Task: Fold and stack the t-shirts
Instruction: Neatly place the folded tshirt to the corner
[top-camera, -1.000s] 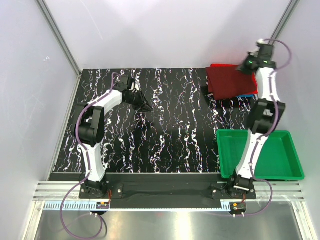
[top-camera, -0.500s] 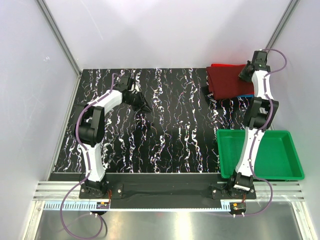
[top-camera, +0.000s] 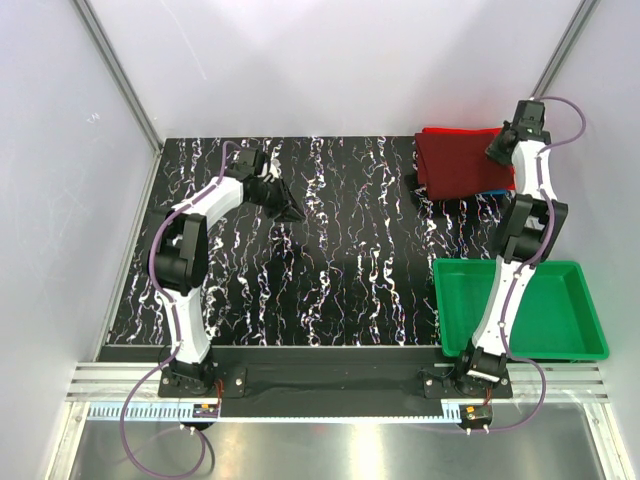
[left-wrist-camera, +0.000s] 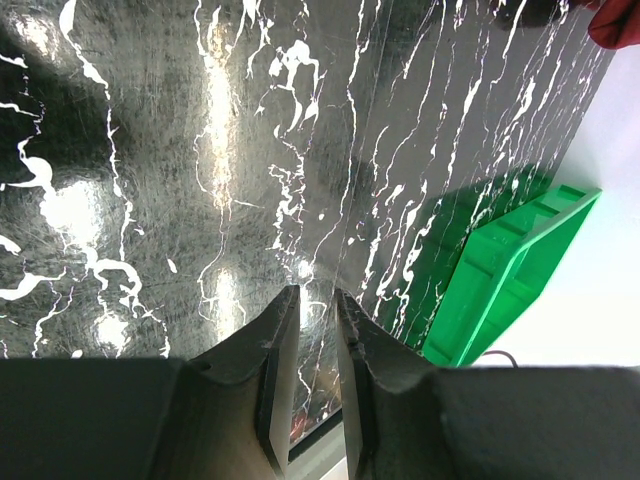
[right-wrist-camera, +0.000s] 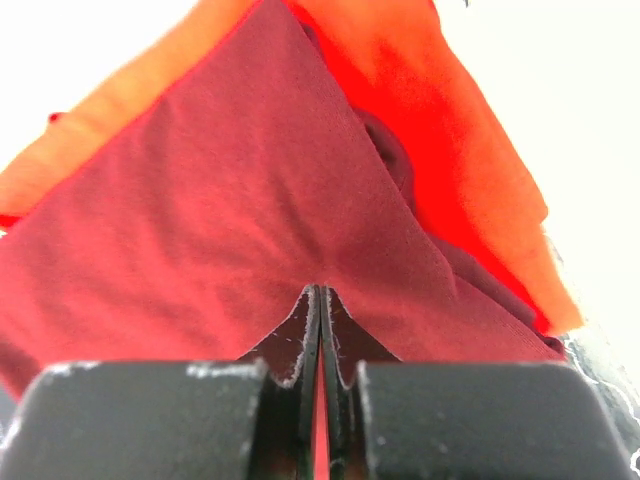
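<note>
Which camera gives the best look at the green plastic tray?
The top external view: the whole green plastic tray shows. The left wrist view catches only part of it; the right wrist view, none.

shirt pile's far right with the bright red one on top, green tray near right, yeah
No: the maroon shirt is on top; the bright red shirt shows only as an edge beneath it, per the top external view. The rest stands.
</note>
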